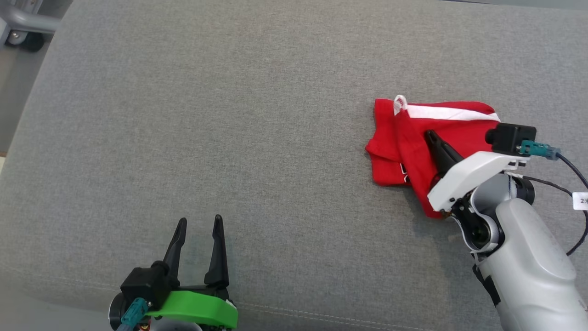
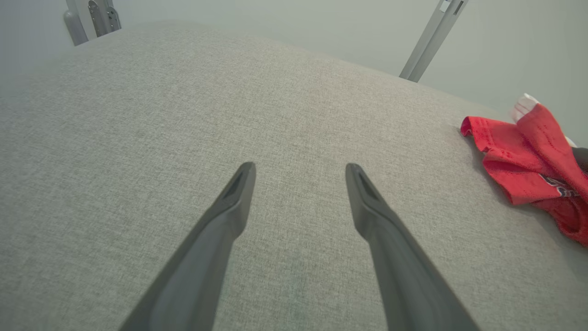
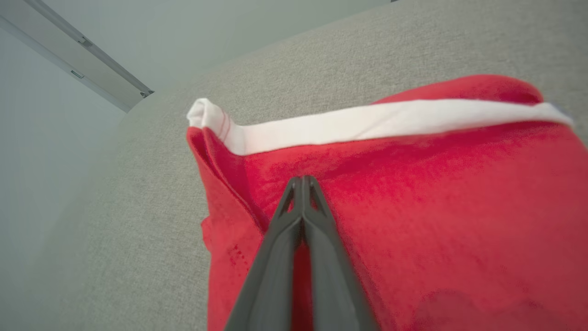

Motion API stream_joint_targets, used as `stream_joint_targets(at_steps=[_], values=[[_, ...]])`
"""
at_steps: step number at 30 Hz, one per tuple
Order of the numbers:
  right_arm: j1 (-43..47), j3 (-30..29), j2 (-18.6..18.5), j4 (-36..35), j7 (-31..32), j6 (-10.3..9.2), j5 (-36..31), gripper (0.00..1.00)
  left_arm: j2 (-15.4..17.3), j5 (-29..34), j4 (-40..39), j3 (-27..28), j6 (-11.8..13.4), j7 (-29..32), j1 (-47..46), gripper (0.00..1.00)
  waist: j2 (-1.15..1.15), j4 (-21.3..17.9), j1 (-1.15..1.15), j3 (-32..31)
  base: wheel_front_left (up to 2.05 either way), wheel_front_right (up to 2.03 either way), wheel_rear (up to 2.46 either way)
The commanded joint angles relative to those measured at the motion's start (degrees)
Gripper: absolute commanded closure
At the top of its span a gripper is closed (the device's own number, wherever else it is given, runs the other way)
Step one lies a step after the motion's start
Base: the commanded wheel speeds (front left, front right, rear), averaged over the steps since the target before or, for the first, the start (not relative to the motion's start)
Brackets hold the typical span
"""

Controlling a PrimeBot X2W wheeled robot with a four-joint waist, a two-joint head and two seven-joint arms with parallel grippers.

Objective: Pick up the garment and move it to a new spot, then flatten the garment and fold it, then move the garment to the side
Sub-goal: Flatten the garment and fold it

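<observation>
The garment point(image 1: 413, 138) is red with a white band and lies folded into a small bundle on the right part of the grey fabric surface point(image 1: 229, 115). My right gripper point(image 1: 430, 134) is shut, its dark fingers pressed together and lying across the top of the garment. In the right wrist view the closed tips point(image 3: 302, 179) sit on the red cloth point(image 3: 436, 184) just below the white band; I see no fabric between them. My left gripper point(image 1: 200, 219) stands open at the lower left over bare surface, far from the garment. Its wrist view shows the spread fingers point(image 2: 300, 168) and the garment point(image 2: 519, 156) at the right edge.
A wheeled metal frame point(image 1: 23, 32) stands past the surface's far left corner. A dark cable point(image 1: 576, 170) runs from the right wrist. A stitched seam point(image 1: 321, 317) marks the near edge. Slanted metal posts point(image 2: 432, 39) stand behind the surface.
</observation>
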Motion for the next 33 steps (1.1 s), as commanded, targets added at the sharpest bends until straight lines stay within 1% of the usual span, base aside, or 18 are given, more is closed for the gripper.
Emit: stream_joint_targets(at_steps=[1, 6, 10, 16, 20, 23, 27, 33], values=[[-1.8, 0.9, 0.8, 1.1, -0.1, 0.01, -0.5, 1.0, -0.3, 0.7, 0.3, 0.3, -0.4, -0.1, -0.9, 0.0, 0.0, 1.3, 0.0, 0.4, 0.0, 0.0, 0.0], [-3.7, 2.9, 1.9, 3.4, 0.3, 0.0, -1.0, 1.0, -0.6, 0.9, 0.7, 0.4, -0.7, -0.1, -0.9, 0.0, 0.0, 2.5, 0.0, 0.0, 0.0, 0.0, 0.0], [-4.3, 6.2, 3.2, 4.8, 0.3, 0.01, -0.4, 1.0, -0.8, 0.9, 1.0, 0.8, -0.7, -0.1, 0.0, 0.0, 0.0, 3.1, 0.0, -1.1, 0.0, 0.0, 0.0], [-2.1, 11.3, 3.8, 3.3, -0.9, 0.0, 1.7, 1.0, -0.9, 1.2, 1.1, 1.6, -0.6, -0.1, 1.6, 0.0, 0.0, 2.6, 0.0, -3.6, 0.0, 0.0, 0.0], [0.1, 13.0, 2.3, 0.6, -2.5, 0.01, 2.3, 1.0, -1.0, 1.2, 0.8, 2.4, -0.6, -0.1, 2.9, 0.0, 0.0, 1.4, 0.0, -5.4, 0.0, 0.0, 0.0], [2.2, 12.9, 0.6, -2.2, -3.8, 0.01, 1.8, 1.0, -0.8, 1.4, 0.4, 3.1, -0.6, -0.1, 3.7, 0.0, 0.0, 0.5, 0.0, -6.7, 0.0, 0.0, 0.0], [5.6, 11.2, -2.6, -6.0, -5.4, 0.0, -1.8, 1.0, -0.4, 1.7, -0.2, 4.1, -0.4, -0.1, 4.9, 0.0, 0.0, -1.0, 0.0, -8.1, 0.0, 0.0, 0.0], [12.6, 6.7, -4.6, -11.1, -7.5, 0.0, -6.0, 1.0, -0.4, 2.1, -0.7, 5.0, -0.1, -0.1, 7.1, 0.0, 0.0, -3.1, 0.0, -10.9, 0.0, 0.0, 0.0]])
